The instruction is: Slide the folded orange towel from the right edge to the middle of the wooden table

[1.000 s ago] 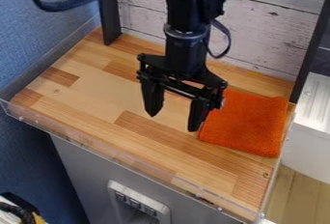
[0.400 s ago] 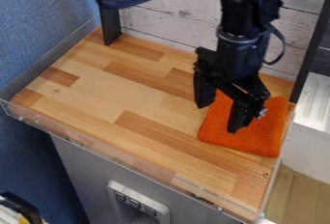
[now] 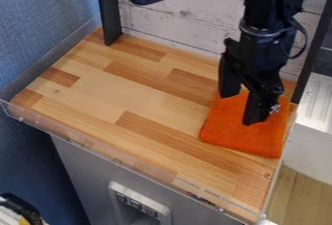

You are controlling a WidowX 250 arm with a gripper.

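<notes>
The wood top (image 3: 129,93) gives flat, firm backing, so any downward move is best slow and light, ending in soft contact rather than a hard press. The white plank wall (image 3: 175,18) runs along the far side, and the arm (image 3: 259,37) hangs close in front of it at the right; a lift that goes up first, with little drift to the far side, would keep the wrist off the planks. The orange cloth (image 3: 237,136) lies flat at the right of the top, near its right edge, and looks soft and thin, so it should crumple easily but may slip from a shallow bite. The gripper (image 3: 239,108) is over the cloth's far left part, its two fingers spread with nothing seen pinched between them; whether either tip touches the fabric, I cannot tell. The left finger (image 3: 229,78) stands about at the cloth's far left corner, the right one (image 3: 256,107) well inside it, so a small shift to the near right would put both over fabric. Closing gradually at the surface should then gather a fold, where closing too high would only skim it.
</notes>
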